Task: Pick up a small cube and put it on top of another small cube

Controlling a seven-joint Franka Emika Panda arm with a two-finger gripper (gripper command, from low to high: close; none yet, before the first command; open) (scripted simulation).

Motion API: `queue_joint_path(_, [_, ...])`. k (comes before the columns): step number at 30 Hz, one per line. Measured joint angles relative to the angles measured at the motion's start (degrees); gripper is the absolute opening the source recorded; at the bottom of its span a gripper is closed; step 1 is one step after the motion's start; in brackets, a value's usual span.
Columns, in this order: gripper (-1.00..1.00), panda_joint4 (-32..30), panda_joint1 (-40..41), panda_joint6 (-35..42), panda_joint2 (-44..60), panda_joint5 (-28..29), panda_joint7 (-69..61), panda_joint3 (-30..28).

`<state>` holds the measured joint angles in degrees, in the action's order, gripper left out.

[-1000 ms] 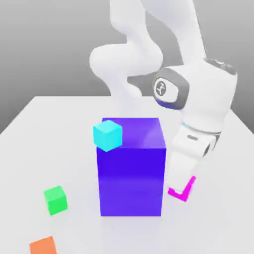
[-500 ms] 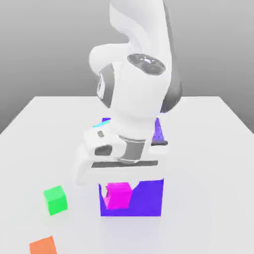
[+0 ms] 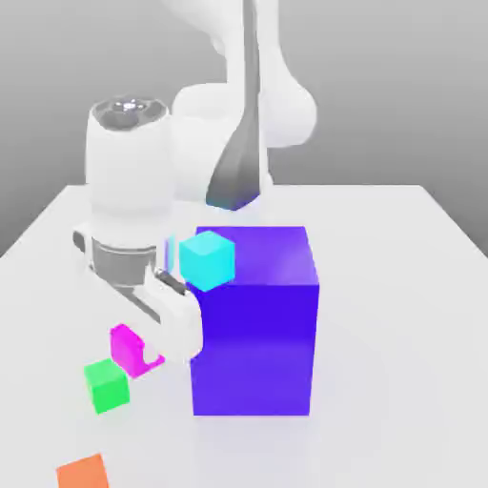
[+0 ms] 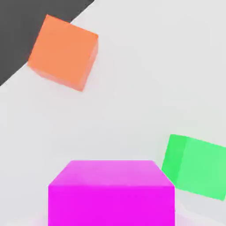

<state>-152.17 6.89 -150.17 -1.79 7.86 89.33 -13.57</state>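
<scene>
Magenta cube (image 3: 126, 345) clamped in the half-open jaws of the gripper (image 3: 143, 355), held up off the surface (image 3: 400, 286), just above and slightly toward the exterior view's right of the green cube (image 3: 106, 385). Seen from the hand view: magenta cube (image 4: 111, 192) close up, green cube (image 4: 196, 172) just beside it, not touching. Orange cube (image 3: 83, 473) lying nearer the surface's front edge. Big purple-blue block (image 3: 254, 319) standing just beside the gripper, cyan cube (image 3: 207, 259) at its upper corner.

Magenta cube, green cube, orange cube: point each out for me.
magenta cube (image 4: 110, 194), hand view, front face
green cube (image 3: 106, 386), exterior view, front face
orange cube (image 4: 63, 52), hand view, top face
</scene>
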Motion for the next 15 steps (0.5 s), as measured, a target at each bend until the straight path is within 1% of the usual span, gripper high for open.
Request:
queue_joint_path(9, [-1.0, -4.5, 6.8, -2.5, -2.4, -4.9, 26.5, -2.3])
queue_joint_path(11, [-1.0, -4.5, 7.6, -3.4, -1.5, -5.5, 29.1, -2.6])
queue_joint_path(15, [-1.0, -4.1, 7.7, -8.3, 3.7, -8.7, 27.8, -2.2])
